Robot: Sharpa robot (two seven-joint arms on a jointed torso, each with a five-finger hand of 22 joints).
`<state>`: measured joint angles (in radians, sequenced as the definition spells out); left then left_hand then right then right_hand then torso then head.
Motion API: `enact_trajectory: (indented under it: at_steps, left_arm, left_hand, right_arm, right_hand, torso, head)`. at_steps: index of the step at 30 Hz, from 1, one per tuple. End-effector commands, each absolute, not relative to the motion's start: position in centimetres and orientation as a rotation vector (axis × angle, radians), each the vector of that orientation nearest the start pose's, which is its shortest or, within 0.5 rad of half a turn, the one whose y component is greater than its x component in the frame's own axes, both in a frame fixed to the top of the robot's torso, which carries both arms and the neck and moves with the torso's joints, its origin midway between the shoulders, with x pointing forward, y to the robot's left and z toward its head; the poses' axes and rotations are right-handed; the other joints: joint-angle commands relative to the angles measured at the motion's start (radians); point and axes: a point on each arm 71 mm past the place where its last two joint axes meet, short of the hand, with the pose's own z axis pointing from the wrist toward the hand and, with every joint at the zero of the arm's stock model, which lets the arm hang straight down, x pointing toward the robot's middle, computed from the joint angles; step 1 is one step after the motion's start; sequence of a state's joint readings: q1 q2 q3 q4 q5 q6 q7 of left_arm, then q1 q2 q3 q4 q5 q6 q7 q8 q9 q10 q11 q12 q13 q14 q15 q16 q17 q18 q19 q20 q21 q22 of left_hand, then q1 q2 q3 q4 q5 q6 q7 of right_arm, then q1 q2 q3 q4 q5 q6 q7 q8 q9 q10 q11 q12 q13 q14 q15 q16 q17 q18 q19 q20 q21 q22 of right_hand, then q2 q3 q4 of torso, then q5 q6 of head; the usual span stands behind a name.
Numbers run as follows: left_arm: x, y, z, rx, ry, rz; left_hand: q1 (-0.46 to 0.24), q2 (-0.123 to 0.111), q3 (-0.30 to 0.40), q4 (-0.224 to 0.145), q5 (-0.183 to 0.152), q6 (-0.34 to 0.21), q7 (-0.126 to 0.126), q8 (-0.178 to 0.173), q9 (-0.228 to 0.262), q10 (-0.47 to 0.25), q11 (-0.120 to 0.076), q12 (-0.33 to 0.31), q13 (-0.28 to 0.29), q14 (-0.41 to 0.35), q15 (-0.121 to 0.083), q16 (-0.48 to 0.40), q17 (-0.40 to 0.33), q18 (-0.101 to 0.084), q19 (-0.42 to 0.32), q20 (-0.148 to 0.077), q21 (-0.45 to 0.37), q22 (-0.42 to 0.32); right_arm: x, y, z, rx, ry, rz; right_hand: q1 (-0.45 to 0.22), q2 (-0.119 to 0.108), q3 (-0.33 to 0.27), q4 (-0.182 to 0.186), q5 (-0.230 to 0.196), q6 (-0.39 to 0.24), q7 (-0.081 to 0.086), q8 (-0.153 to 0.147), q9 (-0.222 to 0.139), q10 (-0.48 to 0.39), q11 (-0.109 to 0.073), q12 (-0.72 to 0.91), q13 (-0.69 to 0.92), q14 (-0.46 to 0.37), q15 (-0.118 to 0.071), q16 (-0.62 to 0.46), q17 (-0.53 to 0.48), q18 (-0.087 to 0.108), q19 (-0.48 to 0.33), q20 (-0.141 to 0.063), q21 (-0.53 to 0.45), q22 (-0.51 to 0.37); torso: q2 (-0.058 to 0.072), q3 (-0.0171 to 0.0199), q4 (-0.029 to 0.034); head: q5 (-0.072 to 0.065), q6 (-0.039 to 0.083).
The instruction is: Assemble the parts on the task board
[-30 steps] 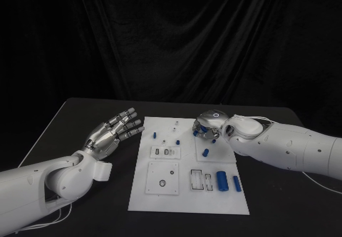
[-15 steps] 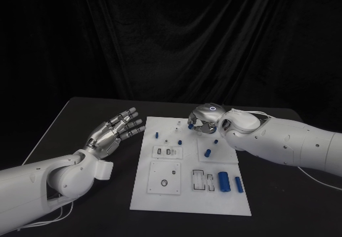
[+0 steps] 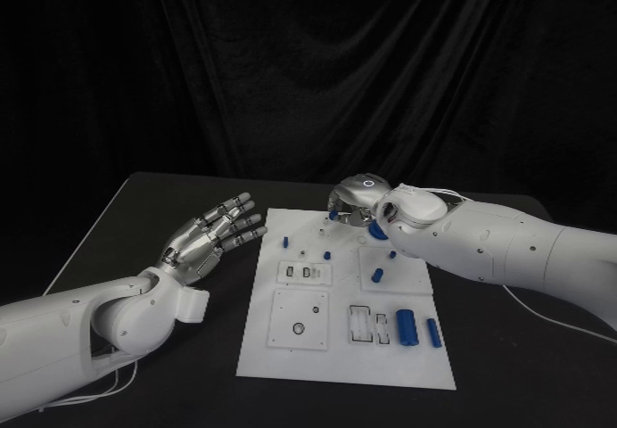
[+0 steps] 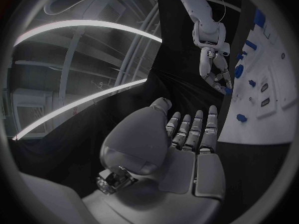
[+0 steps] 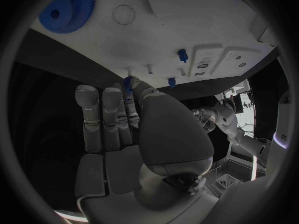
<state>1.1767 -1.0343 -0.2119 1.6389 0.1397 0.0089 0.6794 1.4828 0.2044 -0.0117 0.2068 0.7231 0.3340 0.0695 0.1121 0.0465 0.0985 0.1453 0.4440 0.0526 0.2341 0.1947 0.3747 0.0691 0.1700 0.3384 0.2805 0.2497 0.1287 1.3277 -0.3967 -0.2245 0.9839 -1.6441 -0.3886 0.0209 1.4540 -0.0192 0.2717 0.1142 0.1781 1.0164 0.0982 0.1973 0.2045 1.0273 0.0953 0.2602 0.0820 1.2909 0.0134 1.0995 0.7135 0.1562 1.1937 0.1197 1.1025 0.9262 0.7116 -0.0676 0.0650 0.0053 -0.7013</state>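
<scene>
Right hand [image 3: 354, 201] pulls back from mid-board to the board's [image 3: 337, 358] far edge, pinching a blue part [image 5: 127, 82].

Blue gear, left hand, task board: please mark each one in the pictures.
blue gear [image 5: 67, 8], right wrist view, on its toothed face.
left hand [image 3: 212, 234], head view, on the palm.
task board [image 3: 337, 362], head view, on a bare near part of the plate.
</scene>
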Motion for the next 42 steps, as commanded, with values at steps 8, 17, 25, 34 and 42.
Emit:
enact_trajectory:
  at_steps: [8, 17, 25, 34, 42]
  left_arm:
    - [42.92, 25.89, -21.20, -1.146, 1.218, -1.927]
    - [42.92, 25.64, -21.22, -1.147, 1.222, -1.933]
    - [42.90, 25.60, -21.22, -1.148, 1.225, -1.934]
    - [42.86, 25.59, -21.23, -1.150, 1.229, -1.931]
    - [42.87, 25.47, -21.26, -1.152, 1.234, -1.930]
  left_hand:
    - [-0.002, -0.002, 0.008, 0.000, -0.007, -0.003, 0.003, -0.002, 0.000, -0.003, 0.004, 0.000, 0.000, -0.011, 0.000, -0.007, -0.001, -0.014, -0.007, -0.002, -0.002, -0.001]
    - [-0.002, -0.001, 0.011, -0.001, -0.007, -0.003, 0.005, -0.002, 0.000, -0.004, 0.004, 0.000, 0.000, -0.012, 0.000, -0.007, -0.002, -0.014, -0.008, -0.002, -0.002, -0.002]
    - [-0.002, -0.001, 0.011, -0.001, -0.007, -0.003, 0.005, -0.002, 0.000, -0.004, 0.004, 0.000, 0.000, -0.012, 0.000, -0.007, -0.002, -0.014, -0.008, -0.002, -0.002, -0.002]
    - [-0.003, 0.002, 0.019, -0.003, -0.007, -0.001, 0.008, -0.001, 0.000, -0.004, 0.004, 0.003, 0.000, -0.011, 0.002, -0.004, -0.002, -0.014, -0.009, -0.002, -0.002, -0.001]
    - [-0.003, 0.007, 0.029, -0.006, -0.007, -0.001, 0.010, -0.001, 0.000, -0.004, 0.005, 0.005, 0.001, -0.011, 0.003, -0.001, -0.002, -0.015, -0.010, -0.001, -0.001, -0.002]
  right_arm:
    - [57.13, -10.48, -19.20, -0.547, 1.526, 0.446]
    - [57.28, -10.18, -19.60, -0.550, 1.549, 0.435]
    - [57.36, -10.20, -19.84, -0.549, 1.560, 0.428]
    - [57.48, -10.37, -19.96, -0.546, 1.564, 0.420]
    - [57.72, -10.45, -20.05, -0.542, 1.571, 0.408]
  right_hand:
    - [-0.003, 0.010, -0.001, -0.006, 0.003, -0.006, -0.008, 0.013, 0.107, -0.007, 0.002, -0.009, -0.003, -0.007, 0.004, -0.006, -0.002, -0.017, -0.009, 0.002, -0.006, 0.001]
    - [-0.005, 0.012, -0.001, -0.006, 0.002, -0.020, -0.005, 0.005, 0.111, -0.013, 0.004, -0.016, -0.004, -0.014, 0.005, -0.013, -0.009, -0.015, -0.016, 0.004, -0.013, -0.003]
    - [-0.006, 0.013, 0.000, -0.005, 0.003, -0.024, -0.004, 0.002, 0.113, -0.015, 0.004, -0.018, -0.005, -0.017, 0.005, -0.016, -0.013, -0.015, -0.019, 0.004, -0.017, -0.007]
    - [-0.006, 0.014, 0.001, -0.006, 0.004, -0.029, -0.003, 0.000, 0.114, -0.018, 0.005, -0.021, -0.005, -0.020, 0.005, -0.018, -0.015, -0.014, -0.021, 0.004, -0.019, -0.007]
    - [-0.010, 0.018, 0.004, -0.003, 0.008, -0.042, -0.001, -0.010, 0.117, -0.023, 0.007, -0.026, -0.006, -0.025, 0.007, -0.020, -0.016, -0.014, -0.027, 0.006, -0.024, -0.009]
  torso:
    - [0.005, 0.0016, 0.0085]
    - [0.006, 0.0013, 0.0034]
    - [0.004, 0.0018, 0.0115]
    - [0.002, -0.0005, 0.0078]
    - [0.004, 0.0004, 0.0093]
  head:
    - [-0.021, 0.002]
    - [-0.014, 0.003]
    - [-0.018, 0.004]
    - [-0.010, 0.000]
    - [-0.014, -0.002]
